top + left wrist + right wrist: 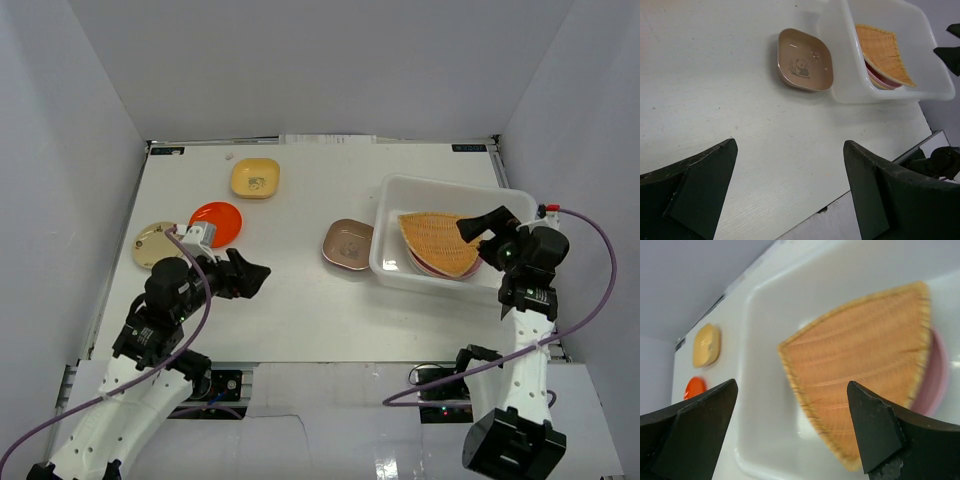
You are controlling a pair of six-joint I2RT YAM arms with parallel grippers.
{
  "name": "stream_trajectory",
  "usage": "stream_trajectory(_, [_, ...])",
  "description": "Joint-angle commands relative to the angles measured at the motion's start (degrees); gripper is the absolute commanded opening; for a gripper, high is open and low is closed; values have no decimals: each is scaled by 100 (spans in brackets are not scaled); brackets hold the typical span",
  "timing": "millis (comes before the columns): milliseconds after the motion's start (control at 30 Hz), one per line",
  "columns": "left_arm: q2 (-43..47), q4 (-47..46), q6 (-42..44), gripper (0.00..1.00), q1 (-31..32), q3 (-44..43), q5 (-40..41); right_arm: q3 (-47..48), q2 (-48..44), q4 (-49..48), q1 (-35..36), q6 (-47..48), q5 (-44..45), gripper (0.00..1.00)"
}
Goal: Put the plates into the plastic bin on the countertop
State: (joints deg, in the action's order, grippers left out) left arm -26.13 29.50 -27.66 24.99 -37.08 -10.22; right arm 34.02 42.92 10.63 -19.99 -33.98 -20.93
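Note:
The plastic bin (392, 262) stands at the right of the countertop (300, 310). In it a fan-shaped woven tan plate (438, 243) lies on a stack with a pink plate (936, 380) showing beneath. A brown rounded-square plate (347, 244) with a panda print lies against the bin's left side. A yellow rounded-square plate (255, 178), an orange-red round plate (216, 222) and a tan round plate (150, 243) lie at the left. My left gripper (258, 272) is open and empty over bare countertop. My right gripper (478, 230) is open and empty above the bin's right part.
White walls enclose the countertop on three sides. The left arm partly covers the tan plate. In the left wrist view the brown plate (805, 60) and the bin (840, 75) lie ahead, with the table's front edge close below the fingers (705, 190).

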Motion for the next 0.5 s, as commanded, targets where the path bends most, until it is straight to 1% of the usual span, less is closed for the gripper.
stream_trajectory(0, [-225,-49,-2,98,14,-54,265,544,-30,-157,915,189,236,95])
stream_trajectory(33, [-269,-67,-63,98,6,-71,344,718,67,-158,1762,259,456,93])
stream_trajectory(67, [-392,-75,-108,97,6,-80,415,842,181,-132,2310,364,719,91])
stream_trajectory(100, [-462,-93,-160,96,6,-124,581,974,513,-36,2768,618,1235,82])
stream_trajectory(133, [-533,-128,-230,95,6,-159,669,1227,707,-35,3686,768,1458,78])
stream_trajectory(167, [-638,-172,-344,94,6,-203,740,1360,901,-26,4147,926,1686,74])
stream_trajectory(200, [-665,-233,-398,93,6,-238,836,1518,1329,9,4535,1119,2097,62])
stream_trajectory(233, [-691,-390,-433,93,14,-282,916,1685,1577,52,5209,1548,2397,56])
stream_trajectory(267, [-718,-453,-485,90,6,-317,1029,2096,1823,140,5477,1761,2583,53])
stream_trajectory(300, [-796,-506,-547,89,14,-352,1213,2326,2382,254,5671,1980,2628,52])
stream_trajectory(333, [-858,-602,-547,89,6,-440,1441,2555,2684,516,5960,2357,2568,54])
stream_trajectory(367, [-937,-612,-574,88,6,-501,1583,2975,2965,658,6076,2517,2507,60])
stream_trajectory(400, [-1147,-612,-583,88,6,-572,1715,3170,3516,781,6173,2667,2515,64])
stream_trajectory(433, [-1262,-620,-583,86,6,-642,1951,3320,3800,982,6348,2816,2506,68])
stream_trajectory(467, [-1385,-638,-661,83,-3,-712,2075,3565,4299,1063,6410,3087,2523,73])
